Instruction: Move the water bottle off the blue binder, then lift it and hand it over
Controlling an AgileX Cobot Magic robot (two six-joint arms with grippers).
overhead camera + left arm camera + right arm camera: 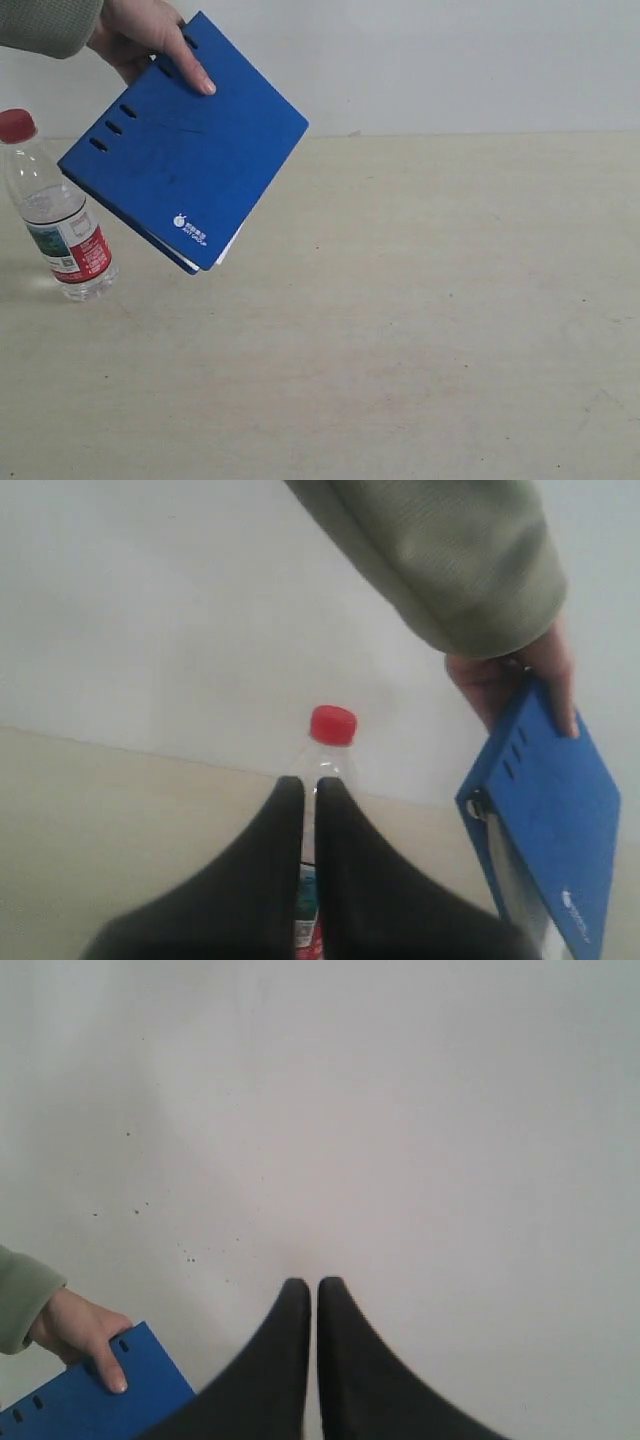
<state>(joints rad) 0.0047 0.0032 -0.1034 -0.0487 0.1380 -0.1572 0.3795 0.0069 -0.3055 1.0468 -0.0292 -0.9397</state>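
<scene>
The water bottle (62,215) stands upright on the table at the far left, red cap on top; the left wrist view shows the bottle (326,760) beyond my fingers. A person's hand (150,35) holds the blue binder (185,150) tilted in the air, to the right of the bottle and off the table. The binder (550,830) also shows beside the bottle, and a corner of the binder (90,1395) appears in the right wrist view. My left gripper (309,780) is shut with nothing held, short of the bottle. My right gripper (314,1283) is shut and empty, facing the wall.
The beige table (420,330) stretches to the right and front. A white wall (450,60) stands behind it. The person's green sleeve (450,560) reaches in over the bottle.
</scene>
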